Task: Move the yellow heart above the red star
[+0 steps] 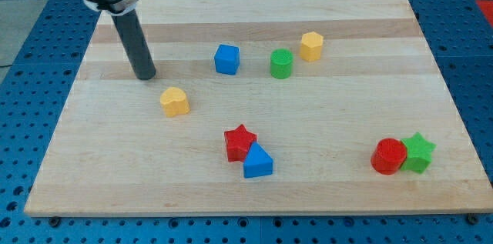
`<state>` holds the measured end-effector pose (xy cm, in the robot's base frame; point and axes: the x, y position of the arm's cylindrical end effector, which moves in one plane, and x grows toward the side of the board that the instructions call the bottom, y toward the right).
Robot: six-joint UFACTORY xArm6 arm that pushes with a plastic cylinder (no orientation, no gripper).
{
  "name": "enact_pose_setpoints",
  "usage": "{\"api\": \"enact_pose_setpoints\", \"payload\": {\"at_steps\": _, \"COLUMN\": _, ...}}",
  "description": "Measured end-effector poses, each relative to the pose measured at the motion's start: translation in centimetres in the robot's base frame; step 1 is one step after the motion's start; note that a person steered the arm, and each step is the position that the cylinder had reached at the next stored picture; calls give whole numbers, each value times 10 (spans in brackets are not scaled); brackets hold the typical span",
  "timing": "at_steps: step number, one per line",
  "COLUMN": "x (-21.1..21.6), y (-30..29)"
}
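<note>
The yellow heart [175,101] lies on the wooden board [331,113], left of centre. The red star [239,142] lies below and to the right of it, touching a blue triangle [257,162] at its lower right. My tip [144,76] rests on the board just up and to the left of the yellow heart, with a small gap between them.
A blue cube [226,59], a green cylinder [281,64] and a yellow hexagon [311,45] sit in the upper middle. A red cylinder [388,156] and a green star [418,152] touch each other at the lower right.
</note>
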<state>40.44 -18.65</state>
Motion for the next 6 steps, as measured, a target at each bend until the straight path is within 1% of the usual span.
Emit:
{"api": "enact_pose_setpoints", "payload": {"at_steps": 1, "x": 28, "y": 15}}
{"api": "enact_pose_setpoints", "payload": {"at_steps": 2, "x": 69, "y": 36}}
{"api": "enact_pose_setpoints", "payload": {"at_steps": 3, "x": 87, "y": 75}}
{"api": "enact_pose_setpoints", "payload": {"at_steps": 4, "x": 78, "y": 126}}
{"api": "enact_pose_setpoints", "payload": {"at_steps": 5, "x": 77, "y": 127}}
{"api": "enact_pose_setpoints", "payload": {"at_steps": 6, "x": 37, "y": 105}}
